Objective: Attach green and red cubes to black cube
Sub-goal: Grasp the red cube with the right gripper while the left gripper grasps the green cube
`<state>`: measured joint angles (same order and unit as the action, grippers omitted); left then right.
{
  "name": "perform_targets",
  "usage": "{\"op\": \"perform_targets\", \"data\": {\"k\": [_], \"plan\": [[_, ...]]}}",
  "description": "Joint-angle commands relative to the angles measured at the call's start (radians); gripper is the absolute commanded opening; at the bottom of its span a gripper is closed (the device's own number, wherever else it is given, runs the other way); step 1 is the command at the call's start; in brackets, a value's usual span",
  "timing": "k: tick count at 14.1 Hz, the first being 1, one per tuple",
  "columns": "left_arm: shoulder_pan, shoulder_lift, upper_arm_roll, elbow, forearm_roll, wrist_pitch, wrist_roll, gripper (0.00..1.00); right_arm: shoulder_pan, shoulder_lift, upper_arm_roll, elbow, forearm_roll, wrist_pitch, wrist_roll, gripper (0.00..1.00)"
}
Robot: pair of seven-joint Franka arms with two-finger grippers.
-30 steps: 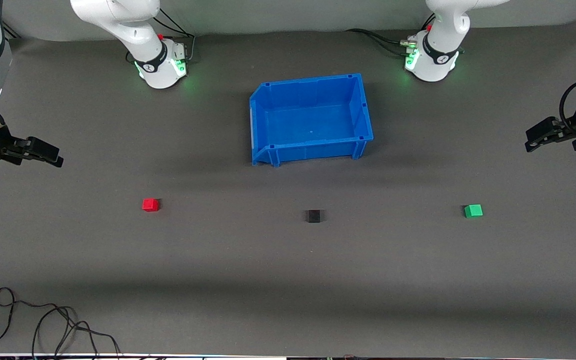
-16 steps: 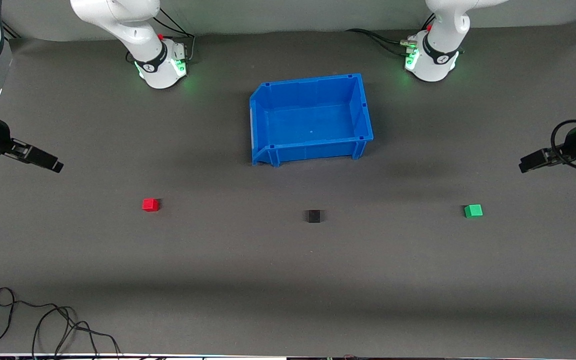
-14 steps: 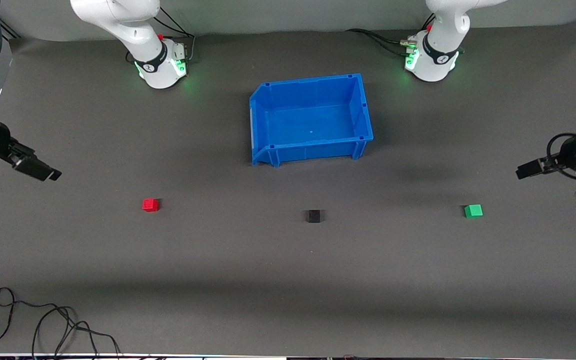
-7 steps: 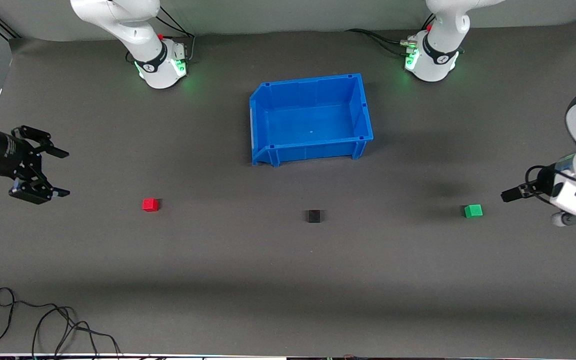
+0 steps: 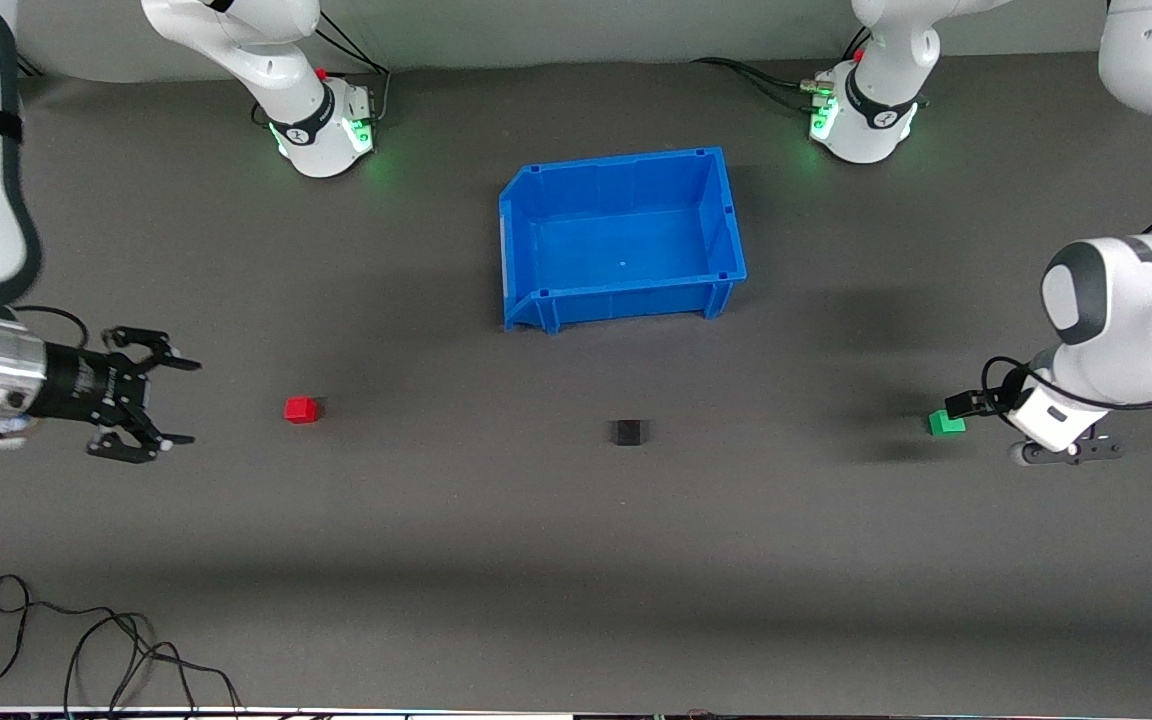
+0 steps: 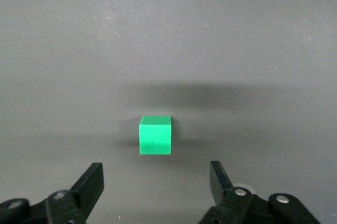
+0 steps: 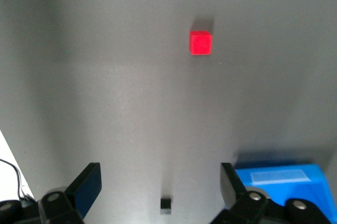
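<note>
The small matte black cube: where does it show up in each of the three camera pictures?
Front view: small matte black cube on the grey table, nearer the camera than the blue plastic bin, between the two coloured cubes.
Left wrist view: not in it; only the green cube shows.
Right wrist view: at the picture's edge, between the right gripper's open jaws.
Shared landmark: the blue bin, front and right wrist views.

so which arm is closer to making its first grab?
Left. The left gripper is open right by the green cube, which sits centred ahead of its fingers. The right gripper, also open, is well short of the red cube.
</note>
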<state>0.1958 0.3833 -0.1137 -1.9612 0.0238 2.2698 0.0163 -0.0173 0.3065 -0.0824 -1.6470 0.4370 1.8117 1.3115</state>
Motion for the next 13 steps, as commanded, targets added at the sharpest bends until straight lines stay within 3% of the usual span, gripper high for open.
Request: {"op": "perform_targets", "data": {"k": [1,4,7,11,13], "plan": [[-0.006,0.060,0.003,0.030,0.007,0.040,0.042,0.86,0.003,0.011,-0.002,-0.137,0.098,0.153,-0.111,1.00],[-0.012,0.130,0.003,0.021,0.008,0.114,0.043,0.79,0.005,0.113,-0.002,-0.154,0.156,0.253,-0.207,1.00],[-0.028,0.164,0.005,0.022,0.033,0.145,0.045,0.78,0.002,0.186,-0.003,-0.177,0.227,0.294,-0.310,1.00],[-0.021,0.172,0.008,0.022,0.065,0.146,0.045,0.78,0.000,0.189,-0.003,-0.275,0.267,0.356,-0.377,1.00],[-0.019,0.177,0.009,0.024,0.065,0.152,0.043,0.73,0.002,0.181,-0.022,-0.310,0.275,0.354,-0.388,1.00]]}}
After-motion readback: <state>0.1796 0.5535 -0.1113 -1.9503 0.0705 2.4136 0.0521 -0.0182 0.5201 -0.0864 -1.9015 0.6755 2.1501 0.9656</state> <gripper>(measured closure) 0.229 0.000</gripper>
